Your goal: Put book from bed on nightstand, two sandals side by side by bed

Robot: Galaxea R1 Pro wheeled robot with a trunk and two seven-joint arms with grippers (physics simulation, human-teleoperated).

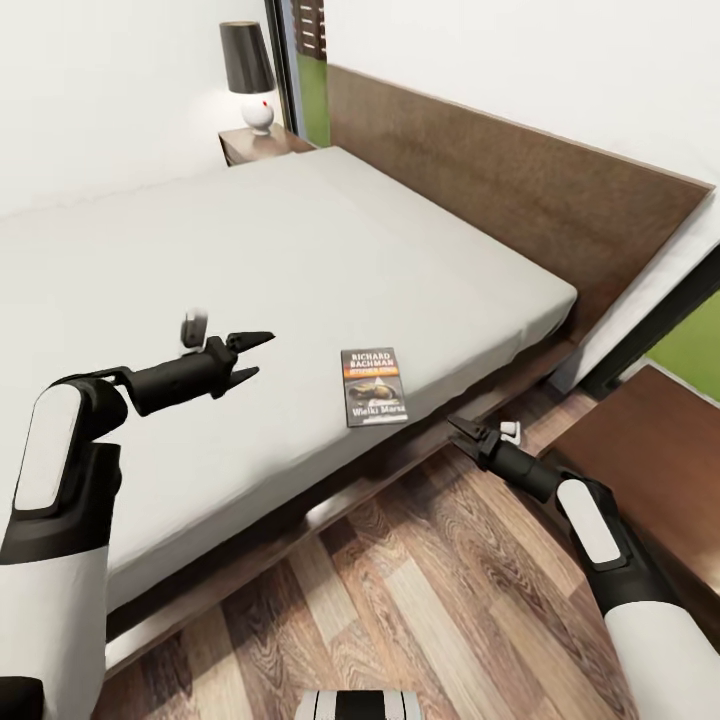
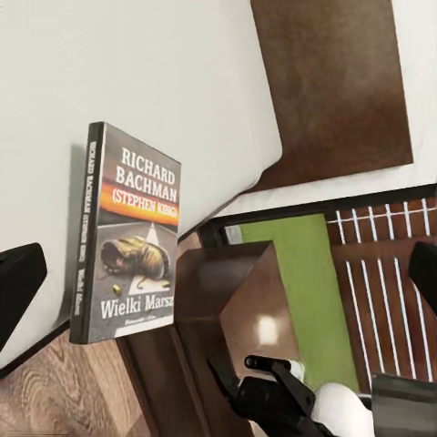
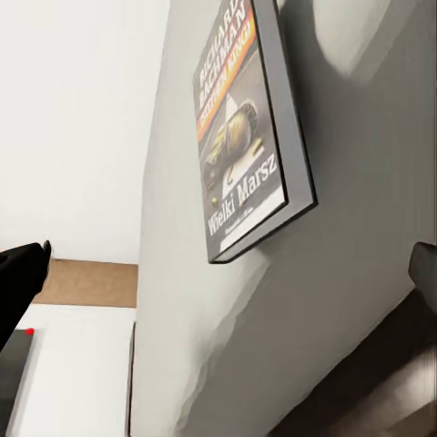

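From the head camera, a large bed with a plain pale mattress and a dark wooden frame and headboard runs across the room, with wood-plank floor in front of it. A small dark paperback, the book, lies flat and face up on the mattress close to the near edge, cover lettering readable. The left gripper hovers above the mattress, just to the left of the book and apart from it, its jaws parted and holding nothing. The right gripper sits lower, past the bed's near edge and over the frame, near the book but not touching it; its jaws look parted and empty, though small in this view. A nightstand with a black-shaded lamp stands at the far side of the bed, and another dark wooden top sits at the near right. From the left wrist camera, the book lies on the mattress near its edge, with dark fingertips at the frame's sides spread wide around open space. From the right wrist camera, the book rests on the grey mattress ahead of the widely spread fingers. The step in hand appears to be picking up the book; a clean grasp likely means closing on the thin edge nearest the bedside, since the book lies flush with the mattress.
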